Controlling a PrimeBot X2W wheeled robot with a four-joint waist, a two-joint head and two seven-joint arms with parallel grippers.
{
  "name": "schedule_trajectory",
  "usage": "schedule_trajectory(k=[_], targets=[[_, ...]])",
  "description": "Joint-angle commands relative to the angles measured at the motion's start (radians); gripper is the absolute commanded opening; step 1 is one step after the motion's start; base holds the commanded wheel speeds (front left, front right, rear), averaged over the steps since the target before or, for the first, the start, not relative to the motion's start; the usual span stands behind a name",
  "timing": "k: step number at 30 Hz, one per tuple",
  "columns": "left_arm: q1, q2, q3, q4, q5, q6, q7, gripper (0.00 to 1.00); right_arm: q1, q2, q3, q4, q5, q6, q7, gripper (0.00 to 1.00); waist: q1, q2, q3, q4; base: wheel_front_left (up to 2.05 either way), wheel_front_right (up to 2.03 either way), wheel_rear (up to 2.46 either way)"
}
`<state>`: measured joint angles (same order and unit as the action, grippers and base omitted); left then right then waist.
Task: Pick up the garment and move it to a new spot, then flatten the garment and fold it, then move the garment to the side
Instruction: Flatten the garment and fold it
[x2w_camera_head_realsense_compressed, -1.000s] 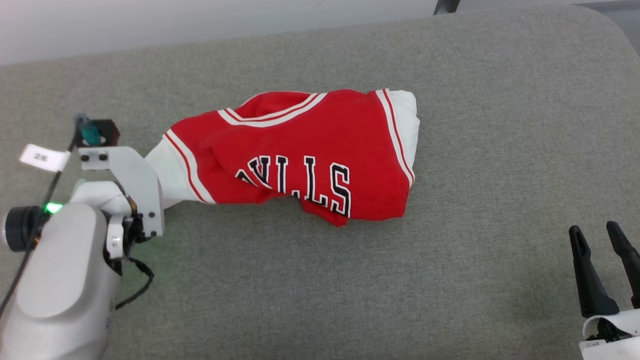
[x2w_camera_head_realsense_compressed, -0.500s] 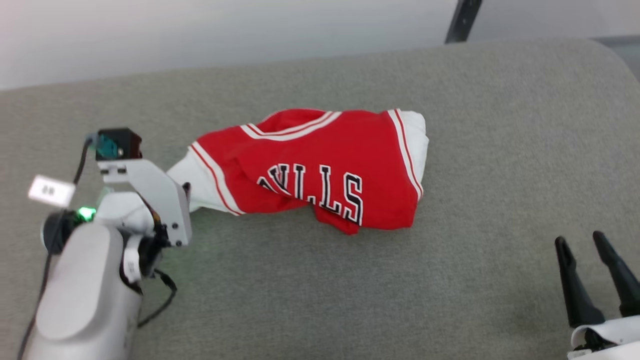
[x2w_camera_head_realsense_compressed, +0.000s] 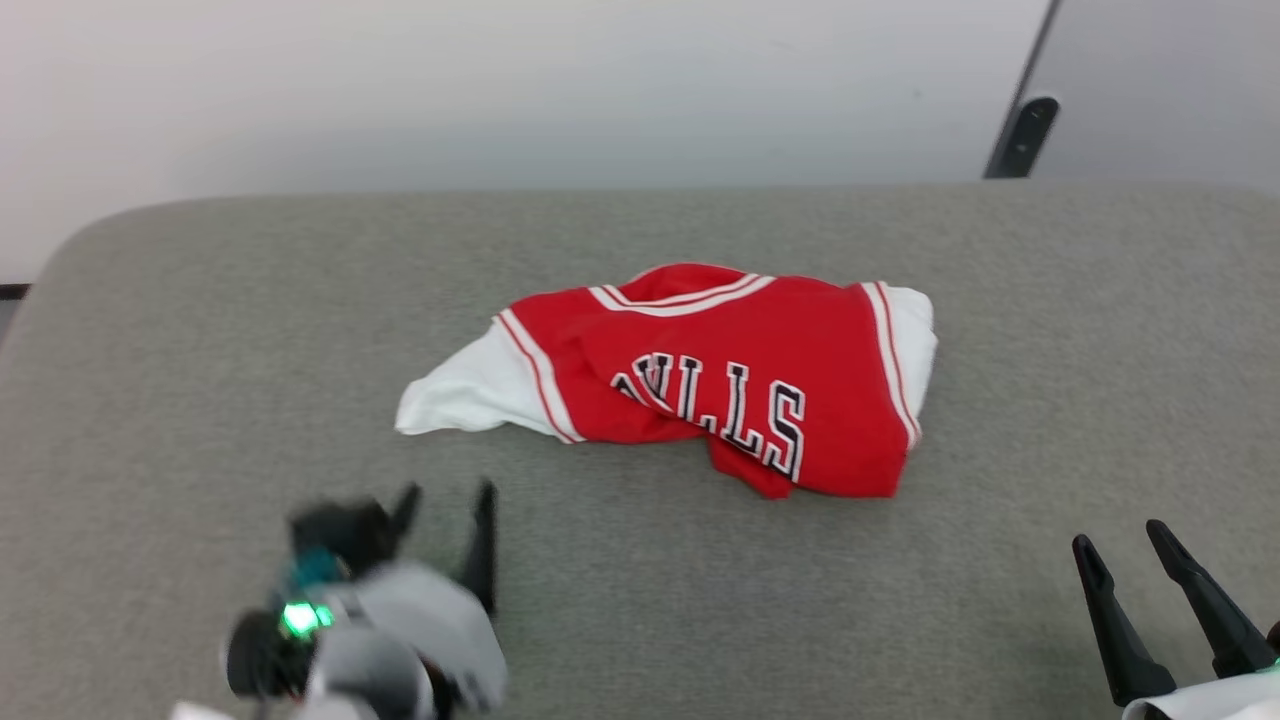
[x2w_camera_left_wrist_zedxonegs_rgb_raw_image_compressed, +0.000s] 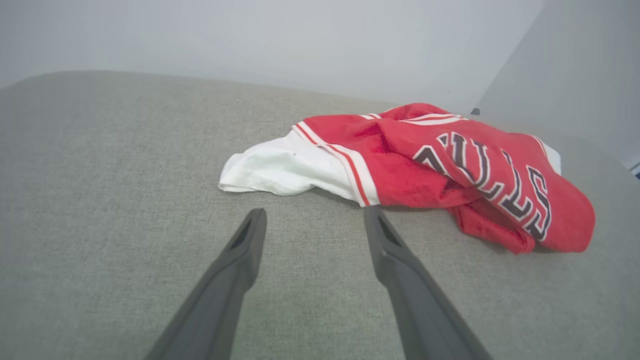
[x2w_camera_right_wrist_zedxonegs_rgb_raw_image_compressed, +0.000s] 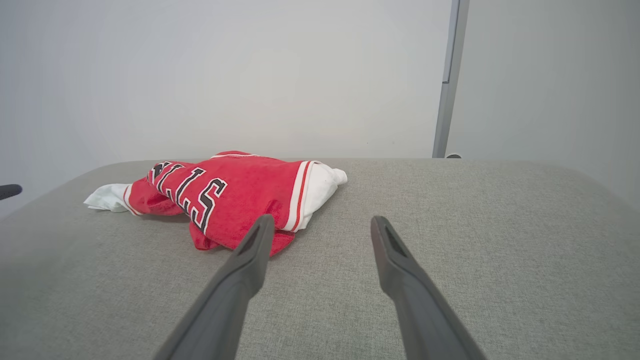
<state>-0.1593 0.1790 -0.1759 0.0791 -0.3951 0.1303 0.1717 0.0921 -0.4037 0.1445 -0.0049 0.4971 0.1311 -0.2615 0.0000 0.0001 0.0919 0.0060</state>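
Hard to make out in the head view: left tool (x2w_camera_head_realsense_compressed: 448, 492), blurred at the lower left, its wrist a grey-and-black smudge with a green light. Sharper in the left wrist view, both dark fingers (x2w_camera_left_wrist_zedxonegs_rgb_raw_image_compressed: 235, 270) spread wide, nothing between them, tips just short of the white flap of the red Bulls jersey (x2w_camera_head_realsense_compressed: 740, 370). Cut off by the bottom right corner: right tool (x2w_camera_head_realsense_compressed: 1120, 537), fingers likewise apart and empty, well clear of the cloth. Crumpled and doubled over itself near the middle of the grey fabric-covered counter (x2w_camera_head_realsense_compressed: 200, 350), the jersey's first black letter lost in a fold, only "ULLS" readable, slanting down toward the right. Long axis left to right across the counter: white side panel trailing toward the robot's left, striped edge and a second white panel at the right end, striped neckline toward the far edge. Touched by neither tool. Bare fabric on every side: wide stretches left and right, a band up to the rounded far edge below the pale wall (x2w_camera_head_realsense_compressed: 500, 90), more on the near side between the tools.
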Motion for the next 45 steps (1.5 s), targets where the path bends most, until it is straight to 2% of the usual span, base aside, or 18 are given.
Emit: schedule_trajectory(k=[1,5,7,12,19,26,32,35,45], targets=[[0.056,0.001,-0.029,-0.011,0.043,-0.001,-0.052,1.0,-0.012,-0.011,0.006,0.013,0.007,-0.001,-0.005,1.0,0.0,-0.0001,-0.037,0.052,0.0,0.0,0.0],[0.158,-0.052,-0.066,-0.009,0.053,0.004,-0.184,1.0,-0.031,-0.039,0.015,0.05,0.008,-0.001,-0.005,1.0,0.0,-0.0001,-0.053,0.097,0.0,0.0,0.0],[0.2,-0.075,-0.075,-0.016,0.057,0.024,-0.246,1.0,-0.052,-0.053,0.021,0.071,0.013,-0.001,-0.002,1.0,0.0,-0.0001,-0.058,0.117,0.0,0.0,0.0],[0.258,-0.094,-0.137,-0.018,0.113,0.051,-0.342,1.0,-0.131,-0.106,0.048,0.132,0.034,-0.001,0.049,1.0,0.0,-0.0001,-0.062,0.168,0.0,0.0,0.0],[0.287,-0.104,-0.185,-0.012,0.155,0.083,-0.392,1.0,-0.347,-0.179,0.125,0.29,0.131,-0.001,0.314,1.0,0.0,-0.0001,-0.047,0.222,0.0,0.0,0.0],[0.269,-0.117,-0.231,-0.002,0.179,0.105,-0.421,1.0,-0.56,-0.213,0.216,0.477,0.219,-0.001,0.586,1.0,0.0,-0.0001,-0.004,0.273,0.0,0.0,0.0],[0.251,-0.126,-0.276,-0.016,0.179,0.127,-0.435,1.0,-0.673,-0.264,0.303,0.594,0.279,-0.001,0.733,1.0,0.0,-0.0001,0.043,0.314,0.0,0.0,0.0],[0.242,-0.127,-0.302,-0.023,0.179,0.138,-0.437,1.0,-0.705,-0.309,0.358,0.612,0.294,-0.001,0.752,1.0,0.0,-0.0001,0.07,0.331,0.0,0.0,0.0],[0.212,-0.129,-0.381,-0.07,0.159,0.197,-0.436,1.0,-0.768,-0.351,0.456,0.651,0.376,-0.001,0.724,1.0,0.0,-0.0001,0.128,0.36,0.0,0.0,0.0]])
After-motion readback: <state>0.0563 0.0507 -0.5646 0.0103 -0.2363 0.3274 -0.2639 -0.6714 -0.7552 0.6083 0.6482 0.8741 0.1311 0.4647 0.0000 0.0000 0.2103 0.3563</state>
